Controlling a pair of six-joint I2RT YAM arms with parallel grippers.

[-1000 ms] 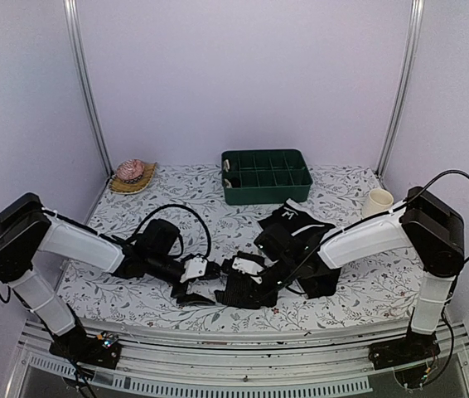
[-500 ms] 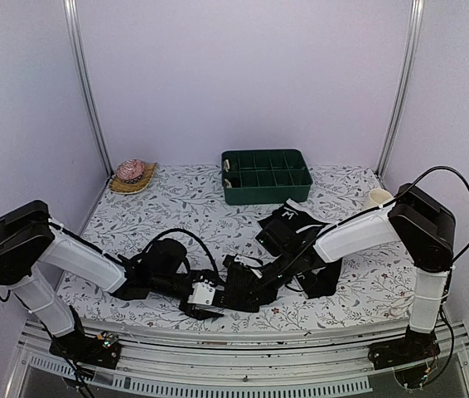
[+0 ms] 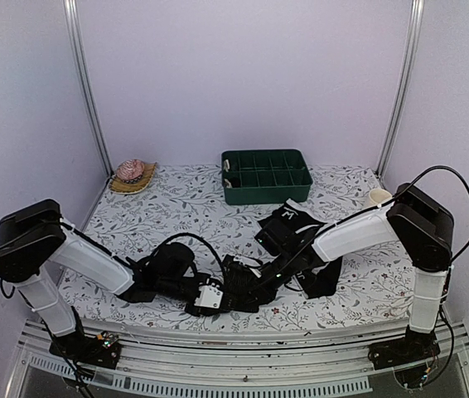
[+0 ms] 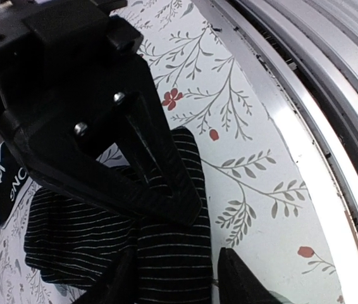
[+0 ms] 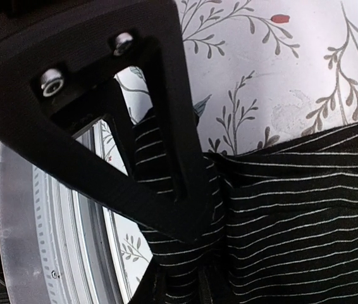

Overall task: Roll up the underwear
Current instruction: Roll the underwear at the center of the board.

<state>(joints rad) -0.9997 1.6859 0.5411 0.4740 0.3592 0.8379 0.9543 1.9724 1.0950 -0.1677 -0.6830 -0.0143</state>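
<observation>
Striped boxer brief point(image 5: 293, 209): black with thin white stripes, lying crumpled on the floral tablecloth point(image 3: 176, 207) at the near middle of the table, just behind the metal rail point(image 4: 331, 126) along the front edge.
Near corner of the brief: reaches out toward the rail, and both arms meet there from opposite sides.
Right gripper point(image 5: 188, 259): comes in from the right. Its jaws are clenched on a gathered fold at the edge of the striped cloth, and wrinkles run into the pinch.
Left gripper point(image 4: 207, 244): comes in low from the left. Both fingertips are just visible at the bottom of the left wrist view, with the corner of the cloth between them. I cannot tell whether they are squeezing it or standing slightly apart.
Second black garment point(image 3: 291, 222): a dark heap with white markings, behind and to the right of the striped brief and partly under the right arm. Its details are too small to read.
Green compartment tray point(image 3: 266, 176): at the back centre of the table, well apart from the clothing.
Cream cup point(image 3: 377, 200): at the back right, behind the right arm.
Woven mat point(image 3: 132, 180): at the back left corner, with a pinkish object on it.
</observation>
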